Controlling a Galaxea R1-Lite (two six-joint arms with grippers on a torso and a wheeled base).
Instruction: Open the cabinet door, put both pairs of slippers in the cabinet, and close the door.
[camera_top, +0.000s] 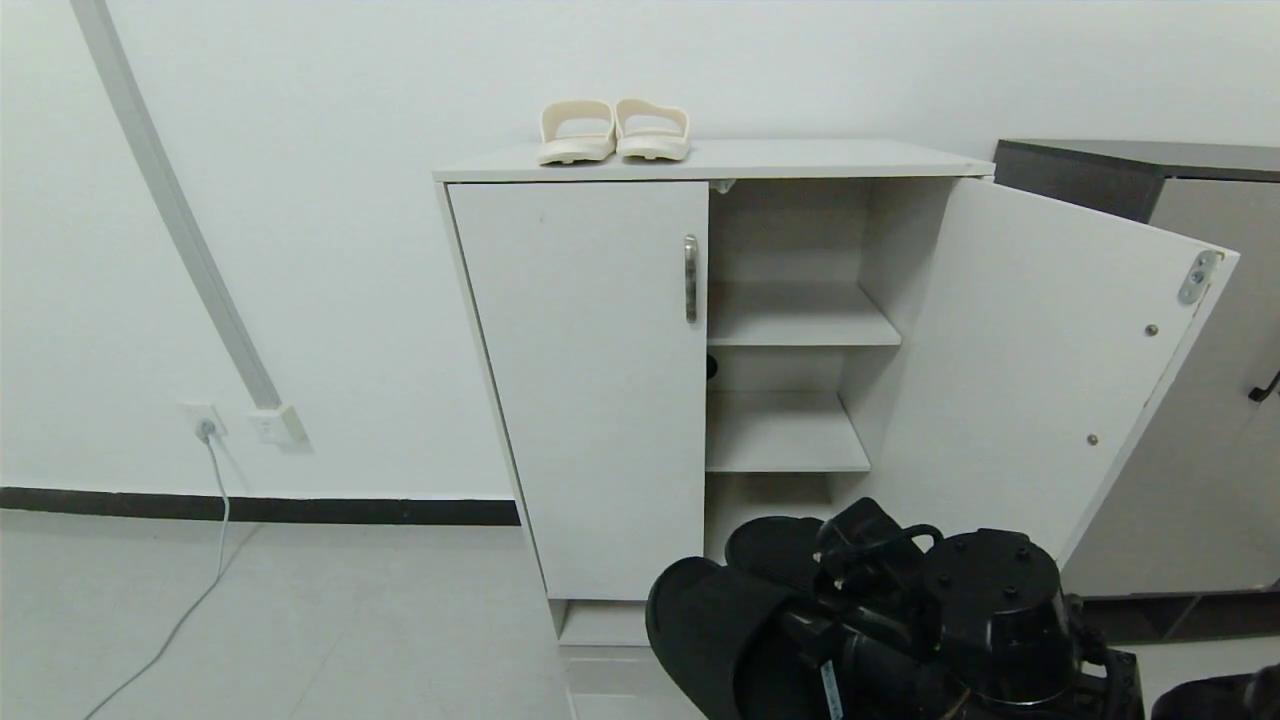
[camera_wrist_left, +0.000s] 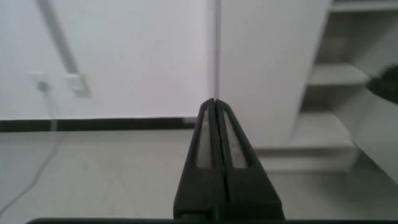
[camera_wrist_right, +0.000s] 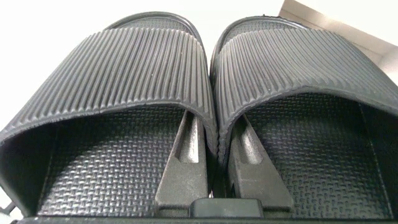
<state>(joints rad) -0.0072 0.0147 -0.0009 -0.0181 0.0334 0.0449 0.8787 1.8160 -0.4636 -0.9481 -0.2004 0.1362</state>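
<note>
at six o'clock in the head view, low before the open cabinet, a pair of black ribbed rubber slippers (camera_top: 720, 610) hangs side by side in the right hand (camera_wrist_right: 216, 134). the right wrist view shows one of its fingers (camera_wrist_right: 186, 162) under each strap. the two pinch the slippers' touching inner walls between them, so this hand is clamped on the pair.

the tall white wooden cabinet (camera_top: 800, 158) stands against the wall. its right door (camera_top: 1030, 350) is swung wide toward three o'clock. its left door (camera_top: 590, 390) is flush, with an upright metal handle (camera_top: 690, 278) at its inner edge. two white shelves (camera_top: 800, 320) show inside.

at twelve o'clock, on the cabinet's top, a pair of cream slide slippers (camera_top: 614, 132) sits side by side, touching.

the left hand (camera_wrist_left: 215, 107) has its fingers pressed flat together with nothing between them, above the pale floor (camera_wrist_left: 112, 168).

at three o'clock stands a dark grey cabinet (camera_top: 1200, 400). at eight o'clock a wall socket (camera_top: 203, 420) feeds a grey cable (camera_top: 190, 600) down to the floor.
</note>
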